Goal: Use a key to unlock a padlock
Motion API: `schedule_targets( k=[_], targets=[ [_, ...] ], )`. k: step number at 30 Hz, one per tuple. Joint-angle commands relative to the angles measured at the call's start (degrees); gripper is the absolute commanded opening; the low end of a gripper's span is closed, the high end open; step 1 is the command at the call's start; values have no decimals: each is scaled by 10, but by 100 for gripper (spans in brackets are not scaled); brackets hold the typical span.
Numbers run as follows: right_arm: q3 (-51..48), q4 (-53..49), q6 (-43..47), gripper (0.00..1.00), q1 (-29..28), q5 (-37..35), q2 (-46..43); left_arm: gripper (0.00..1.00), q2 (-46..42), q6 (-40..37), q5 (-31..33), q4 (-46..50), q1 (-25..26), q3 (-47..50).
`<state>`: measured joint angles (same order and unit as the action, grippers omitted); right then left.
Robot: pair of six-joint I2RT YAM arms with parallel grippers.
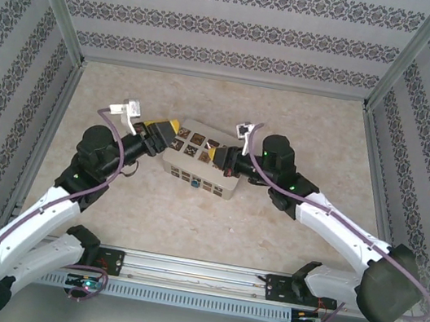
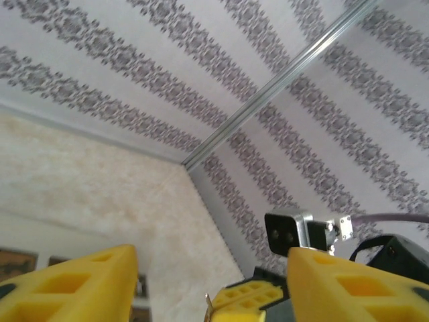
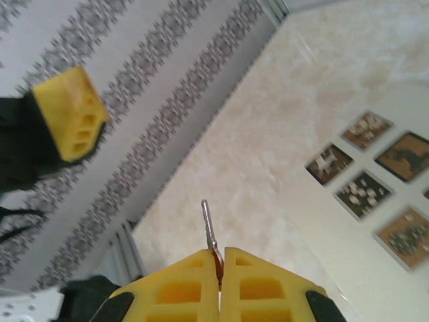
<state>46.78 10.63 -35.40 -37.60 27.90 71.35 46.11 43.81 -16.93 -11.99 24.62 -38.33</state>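
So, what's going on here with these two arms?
The right gripper, over a white box, is shut on a thin metal key that sticks out in front. The left gripper is open beside it, holding nothing. The small blue padlock sits at the box's near side, with neither gripper on it.

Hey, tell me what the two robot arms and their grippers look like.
The left arm and right arm have white shells and black joints. The left gripper and right gripper have chunky yellow fingers with hollow cut-outs. A purple cable runs along each arm.
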Motion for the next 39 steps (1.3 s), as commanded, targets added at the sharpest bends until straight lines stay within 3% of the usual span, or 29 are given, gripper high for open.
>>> schedule_targets(
  k=[1, 7, 15, 27, 39],
  targets=[
    [-27, -19, 36, 0, 2, 0, 29, 66, -18, -78, -7, 149, -7, 25],
    [-64, 71, -10, 0, 9, 11, 93, 73, 3, -34, -40, 135, -15, 102],
    [-88, 159, -53, 0, 51, 37, 156, 73, 105, 73, -100, -59, -42, 190],
    [-70, 146, -32, 0, 90, 52, 210, 74, 293, 85, -143, -221, -52, 156],
    [-43, 142, -18, 0, 110, 65, 247, 74, 426, 81, -192, -278, -90, 74]
  ],
)
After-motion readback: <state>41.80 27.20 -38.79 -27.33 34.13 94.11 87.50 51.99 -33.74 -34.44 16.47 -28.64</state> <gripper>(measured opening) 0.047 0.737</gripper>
